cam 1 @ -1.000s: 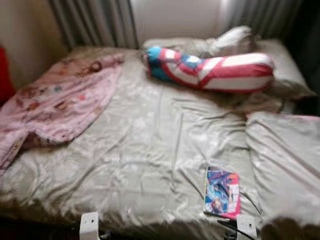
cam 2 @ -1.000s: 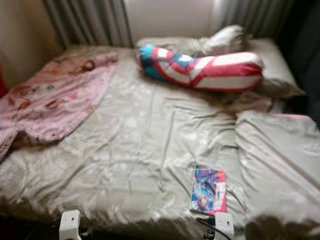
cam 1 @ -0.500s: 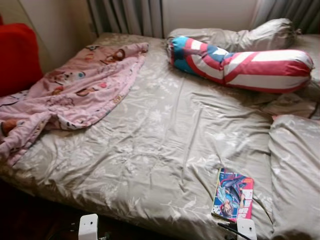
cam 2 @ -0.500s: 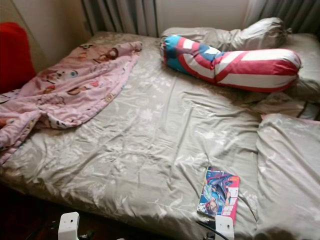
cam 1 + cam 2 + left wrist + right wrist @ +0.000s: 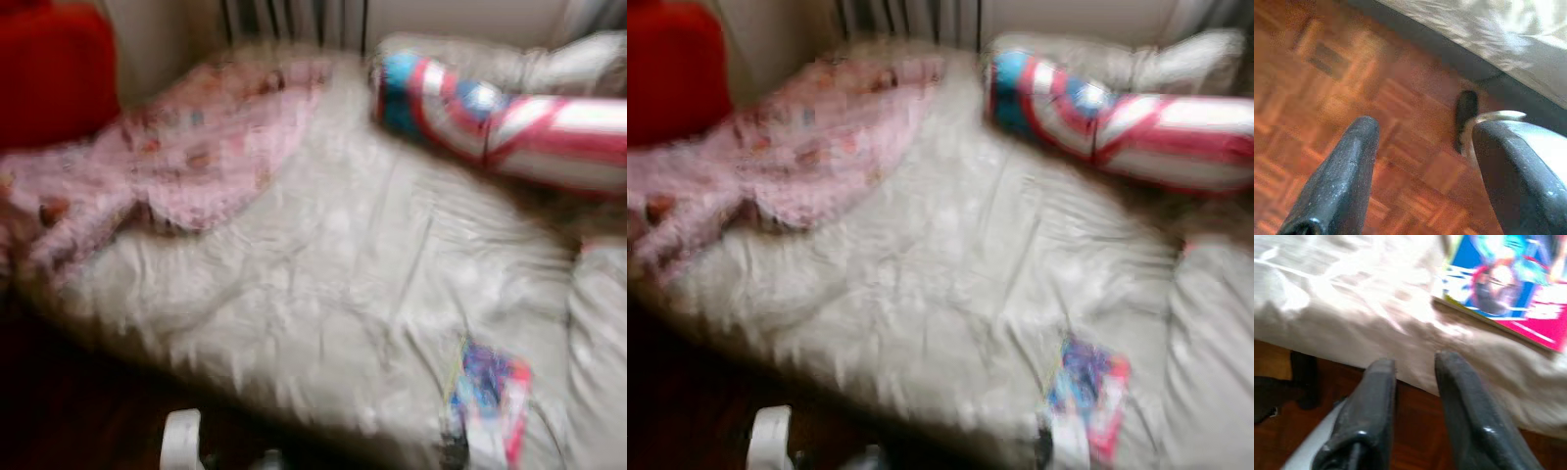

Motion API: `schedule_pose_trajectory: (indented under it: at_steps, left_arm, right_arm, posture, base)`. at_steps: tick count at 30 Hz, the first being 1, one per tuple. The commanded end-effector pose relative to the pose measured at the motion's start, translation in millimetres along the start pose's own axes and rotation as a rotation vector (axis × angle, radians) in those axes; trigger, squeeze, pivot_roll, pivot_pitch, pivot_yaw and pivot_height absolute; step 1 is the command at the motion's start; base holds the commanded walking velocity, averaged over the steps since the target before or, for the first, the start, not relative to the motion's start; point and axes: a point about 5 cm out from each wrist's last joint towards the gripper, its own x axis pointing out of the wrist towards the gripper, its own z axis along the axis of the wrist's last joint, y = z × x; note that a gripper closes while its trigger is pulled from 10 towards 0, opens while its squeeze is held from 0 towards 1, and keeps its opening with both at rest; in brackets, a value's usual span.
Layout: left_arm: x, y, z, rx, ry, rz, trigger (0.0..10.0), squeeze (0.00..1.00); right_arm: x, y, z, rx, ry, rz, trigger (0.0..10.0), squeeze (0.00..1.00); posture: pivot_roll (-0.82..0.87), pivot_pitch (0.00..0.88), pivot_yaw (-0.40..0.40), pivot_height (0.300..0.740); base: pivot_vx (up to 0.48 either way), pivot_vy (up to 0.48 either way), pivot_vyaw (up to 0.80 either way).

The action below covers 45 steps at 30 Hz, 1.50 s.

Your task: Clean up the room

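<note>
- Head views are heavily blurred and the whole scene sits shifted against half a second ago: the camera is moving, not the things. Judgement: robot mid-step or turning at the bed's near edge.
- Bed [image 5: 323,284], grey sheet: same layout as before, nothing displaced.
- Pink blanket [image 5: 196,157] remains crumpled at the far left corner, spilling over the left edge.
- Striped bolster [image 5: 509,117] lies along the far edge, right side.
- Comic book [image 5: 1085,394] lies flat at the near edge toward the right corner, untouched; likely first pickup.
- Right gripper [image 5: 1413,367] hovers over the near edge just short of the book, fingers slightly parted, empty.
- Left gripper [image 5: 1420,161] hangs over the parquet floor [image 5: 1327,73], released, holding nothing.
</note>
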Motion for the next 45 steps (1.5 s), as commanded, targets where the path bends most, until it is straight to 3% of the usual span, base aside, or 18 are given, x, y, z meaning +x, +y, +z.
schedule_pose_trajectory:
  at_steps: [1,5,8,26,45]
  left_arm:
    - [-2.5,0.1,-12,-0.005,0.040,-0.002,10.0,0.00]
    - [-3.5,14.8,-10,-0.008,0.043,0.014,10.0,0.00]
    - [-3.0,16.2,-8,-0.007,0.042,0.016,10.0,0.00]
    - [1.4,-15.4,-3,0.001,0.041,-0.021,10.0,0.00]
    - [0.6,-6.4,-4,-0.003,0.041,-0.011,10.0,0.00]
  right_arm:
    - [-5.1,-7.8,-20,0.019,0.068,-0.024,10.0,0.00]
    - [-4.1,-5.0,-17,0.024,0.053,-0.018,10.0,0.00]
    - [-3.6,-3.4,-15,0.024,0.044,-0.014,10.0,0.00]
    - [-3.5,-2.8,-15,0.025,0.045,-0.020,10.0,0.00]
    - [-3.5,-2.2,-16,0.017,0.050,-0.016,10.0,0.00]
  posture:
    - [0.00,0.205,0.018,0.740]
    - [0.00,0.206,0.017,0.740]
    - [0.00,0.207,0.018,0.740]
    - [0.01,0.210,0.020,0.740]
    - [0.00,0.217,0.020,0.740]
  base:
    - [0.000,0.311,0.00]
    - [0.000,0.311,0.00]
    - [0.000,0.311,0.00]
    - [0.000,0.327,0.00]
    - [0.000,0.371,0.00]
